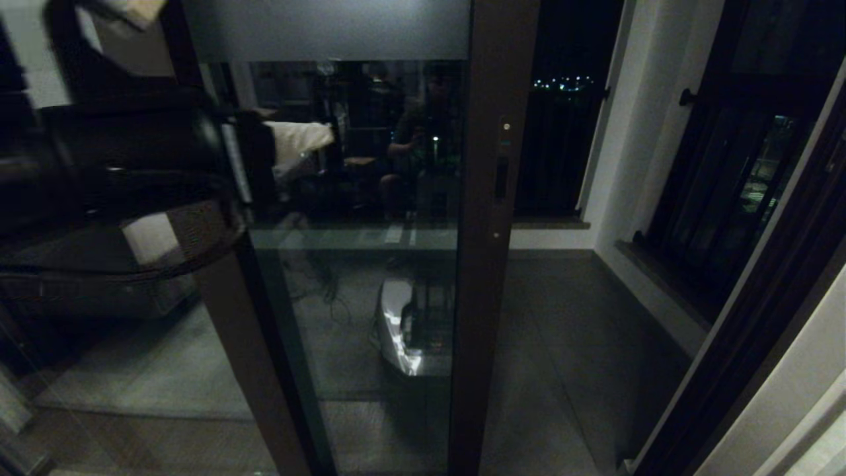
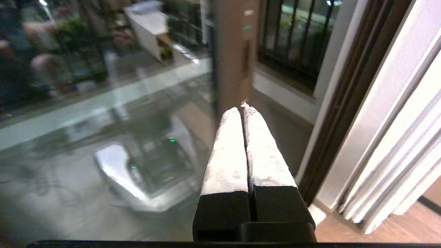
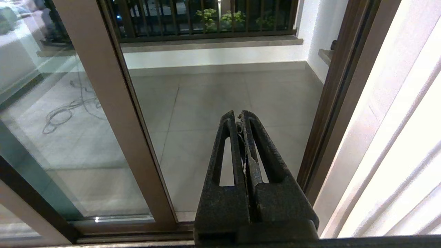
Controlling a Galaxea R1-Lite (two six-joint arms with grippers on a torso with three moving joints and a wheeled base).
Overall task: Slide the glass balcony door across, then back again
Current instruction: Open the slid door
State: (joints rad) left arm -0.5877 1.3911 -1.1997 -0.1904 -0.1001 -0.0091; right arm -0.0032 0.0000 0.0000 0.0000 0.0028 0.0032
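Note:
The glass balcony door (image 1: 357, 297) stands partly slid over, leaving an open gap to the balcony on its right. Its dark brown stile (image 1: 489, 264) carries a narrow recessed handle slot (image 1: 502, 178). My left gripper (image 1: 310, 140) is raised in front of the glass, to the left of that stile. In the left wrist view the left gripper (image 2: 243, 106) has its white-padded fingers pressed together on nothing, pointing toward the stile (image 2: 234, 51) below the slot (image 2: 246, 58). My right gripper (image 3: 237, 113) hangs low before the gap, black fingers shut and empty, beside the door's stile (image 3: 103, 103).
A fixed glass panel with a plain brown stile (image 1: 225, 317) lies to the left. The outer door jamb (image 1: 760, 330) and a white curtain (image 2: 396, 120) bound the right side. A dark barred window (image 1: 727, 185) flanks the tiled balcony floor (image 3: 213, 96). A cable (image 3: 65, 110) lies behind the glass.

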